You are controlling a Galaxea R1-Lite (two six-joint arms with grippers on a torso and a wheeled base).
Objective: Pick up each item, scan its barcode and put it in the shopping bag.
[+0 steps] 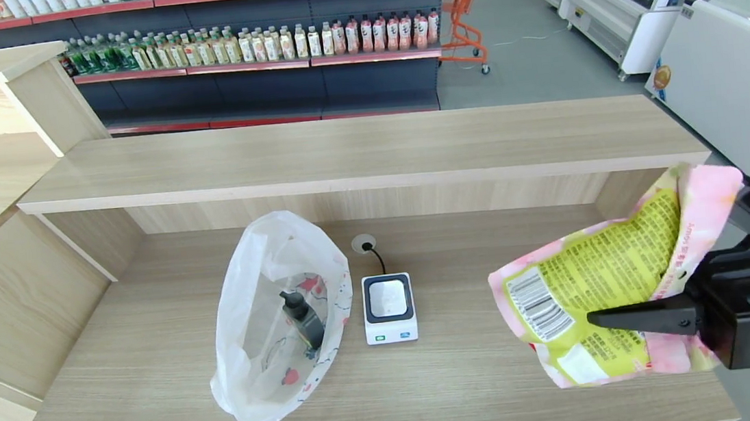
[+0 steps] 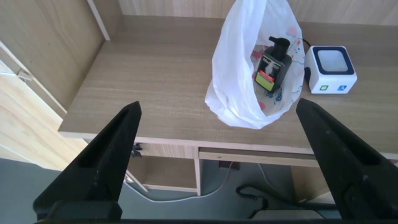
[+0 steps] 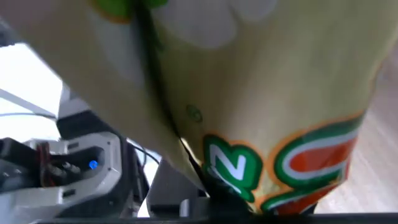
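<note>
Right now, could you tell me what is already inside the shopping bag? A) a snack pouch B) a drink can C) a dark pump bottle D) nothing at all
C: a dark pump bottle sits inside the white bag on the counter, while the snack pouch is held up well to the side of it.

- snack pouch (image 1: 601,271) on my feed: pink and yellow, black-and-white barcode patch
- shopping bag (image 1: 258,359): see-through white, small red and pink prints
- bottle (image 1: 304,317): black, red-green label
- scanner (image 1: 391,329): white, dark frame
- counter (image 1: 154,342): pale woodgrain
</note>
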